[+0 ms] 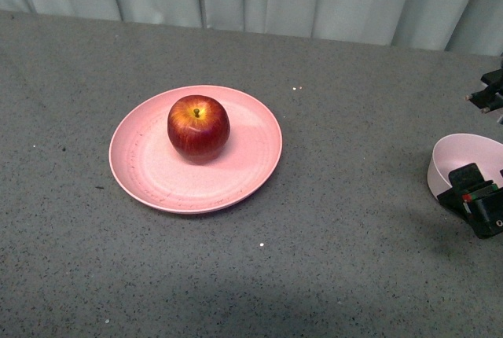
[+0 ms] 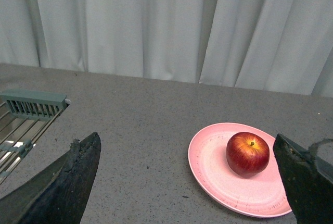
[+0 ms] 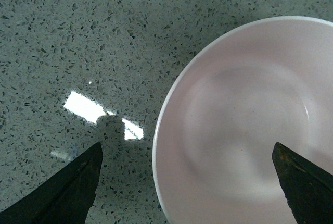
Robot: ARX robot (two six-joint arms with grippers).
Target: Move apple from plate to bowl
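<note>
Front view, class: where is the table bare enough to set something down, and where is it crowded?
Bare table spans between the plate and the bowl, along the near edge, and behind the plate up to the curtain. Crowded: the right edge, where the right gripper hangs over the bowl.

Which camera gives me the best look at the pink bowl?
The right wrist view: it looks straight down into the bowl, showing its empty inside and much of the rim. The front view catches only part of it at the right edge, partly hidden by the right gripper. The left wrist view does not show it.
</note>
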